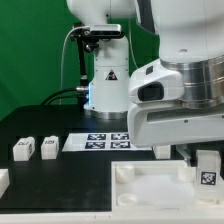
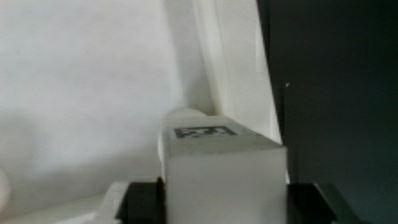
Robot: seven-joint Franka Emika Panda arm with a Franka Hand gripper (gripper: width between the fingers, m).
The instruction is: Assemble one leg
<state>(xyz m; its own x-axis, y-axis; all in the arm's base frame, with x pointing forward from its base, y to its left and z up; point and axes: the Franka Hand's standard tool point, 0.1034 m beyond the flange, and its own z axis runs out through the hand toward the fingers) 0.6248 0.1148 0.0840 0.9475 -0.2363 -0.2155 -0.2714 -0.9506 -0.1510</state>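
Your gripper [image 2: 222,203] is clamped on the leg [image 2: 222,160], whose long axis points straight down from the fingers, by the tray's [image 1: 120,172] edge at the exterior view's right

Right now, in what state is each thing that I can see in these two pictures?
gripper: shut on the leg, one finger at each side.
leg: held upright over the tray-like part's edge; whether it is seated, cannot tell.
first loose leg: lying free on the table.
second loose leg: lying free beside the first.
tray-like part: lying flat.
marker board: lying flat.
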